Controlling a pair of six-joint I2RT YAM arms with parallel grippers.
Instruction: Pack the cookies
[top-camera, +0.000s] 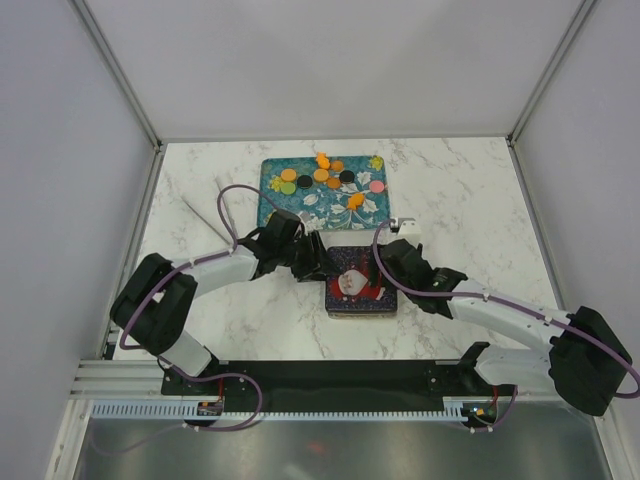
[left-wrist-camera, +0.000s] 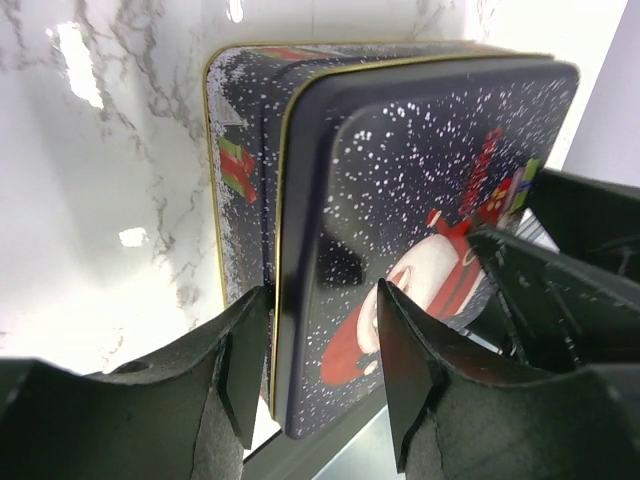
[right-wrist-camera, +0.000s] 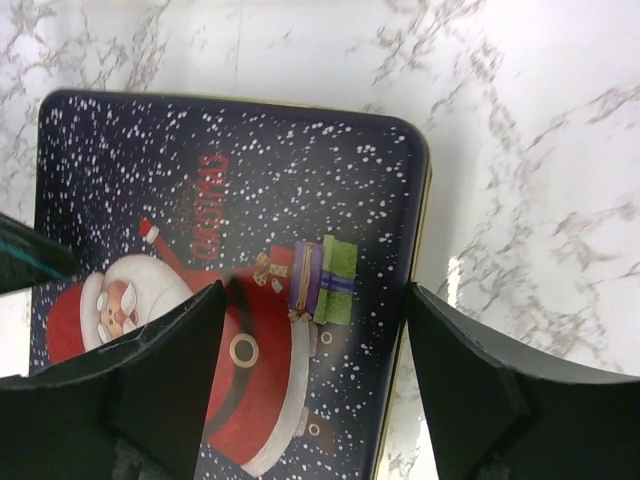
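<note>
Looking down from the top camera, I saw that the packing had hardly begun. The cookies (top-camera: 322, 176) all lay on a blue-green flowered tray (top-camera: 272, 205) at the far side of the white marble tabletop (top-camera: 450, 190). They were little round discs, mostly orange, with some black, green and pink ones. I could not see one cookie anywhere else.

The Santa tin (top-camera: 352, 285) sat closer to me, just in front of the tray, between my two arms. Its dark snowy lid (right-wrist-camera: 250, 170) looked to be on, so nothing could go inside yet.

My left end effector (left-wrist-camera: 320, 295) was at the left side of the tin. Its fingers were partly apart, one beside the side wall and one over the lid, with the lid's gold rim between them. I could not tell if they were pressing on it.

My right end effector (right-wrist-camera: 316, 292) was spread wide at the other side. One finger hung over Santa's picture and the other was just past the tin's edge, over the tabletop. It held nothing.

I judged that nearly all the work was left: get the lid off, move every cookie from the tray into the tin, then likely close it.
</note>
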